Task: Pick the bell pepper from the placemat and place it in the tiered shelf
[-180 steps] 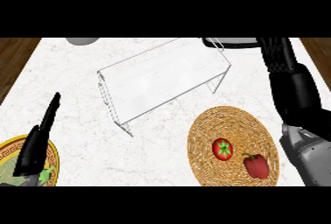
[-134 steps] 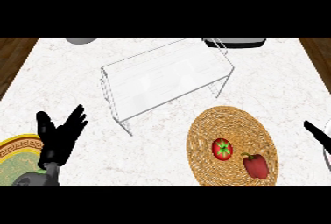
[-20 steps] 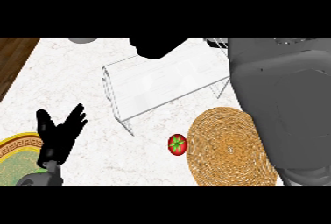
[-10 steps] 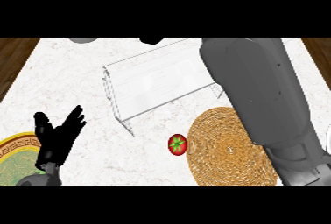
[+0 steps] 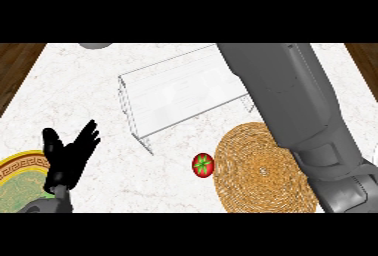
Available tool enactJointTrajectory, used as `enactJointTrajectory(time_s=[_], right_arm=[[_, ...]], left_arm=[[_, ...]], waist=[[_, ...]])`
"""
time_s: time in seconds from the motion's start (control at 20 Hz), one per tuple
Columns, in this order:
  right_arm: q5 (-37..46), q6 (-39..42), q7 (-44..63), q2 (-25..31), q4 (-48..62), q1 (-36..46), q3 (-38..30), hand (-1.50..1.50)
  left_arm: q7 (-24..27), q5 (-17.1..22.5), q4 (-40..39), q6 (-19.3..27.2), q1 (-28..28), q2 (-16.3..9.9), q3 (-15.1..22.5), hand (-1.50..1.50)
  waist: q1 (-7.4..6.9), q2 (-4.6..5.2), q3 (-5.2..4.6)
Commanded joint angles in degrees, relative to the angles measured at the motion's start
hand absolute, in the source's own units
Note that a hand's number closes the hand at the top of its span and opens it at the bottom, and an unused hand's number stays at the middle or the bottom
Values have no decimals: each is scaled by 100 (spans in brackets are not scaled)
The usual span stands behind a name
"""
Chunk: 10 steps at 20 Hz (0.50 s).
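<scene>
Bell pepper: it cannot be seen anywhere in the head view, so its place, the way it points and its long axis cannot be told.

The placemat (image 5: 258,172), a round woven straw-coloured mat, lies near the front right corner of the surface (image 5: 88,100), and its visible weave is bare. Just beside the mat's left rim, on the bare surface, sits a small round red fruit (image 5: 203,165) with a green star-shaped top facing up.

The tiered shelf (image 5: 177,100), a clear frame with thin pale edges, stands in the middle of the surface toward the far edge. Its long side runs at a slant, from the near left to the far right.

The grey right forearm (image 5: 295,100) comes in from the front right corner, crosses above the mat's right part and the shelf's right end, and runs out at the view's top. The right robot hand lies beyond that, so its state cannot be told.

The left robot hand (image 5: 70,157) rests near the front left corner, fingers straight, spread and pointing up, holding nothing. Beside it, at the left edge, is part of a plate (image 5: 16,167) with a yellow patterned rim.

The surface is white marble with faint grey veins. Dark wooden floor (image 5: 15,65) shows past both far corners.
</scene>
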State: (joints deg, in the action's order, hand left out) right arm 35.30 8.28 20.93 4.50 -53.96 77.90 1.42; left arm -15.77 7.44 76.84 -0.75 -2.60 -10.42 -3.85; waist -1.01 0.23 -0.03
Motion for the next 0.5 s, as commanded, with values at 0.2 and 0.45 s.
enactJointTrajectory(time_s=[0.2, 0.45], right_arm=[[88, -208, -362, -231, 462, 126, -43, 150], [230, 79, -717, 124, 768, 217, -20, 150]], left_arm=[[-295, -58, -72, 129, -347, 36, -45, 0], [-92, -197, 253, 85, 200, 144, 149, 0]], waist=[[48, -16, 1], [10, -16, 2]])
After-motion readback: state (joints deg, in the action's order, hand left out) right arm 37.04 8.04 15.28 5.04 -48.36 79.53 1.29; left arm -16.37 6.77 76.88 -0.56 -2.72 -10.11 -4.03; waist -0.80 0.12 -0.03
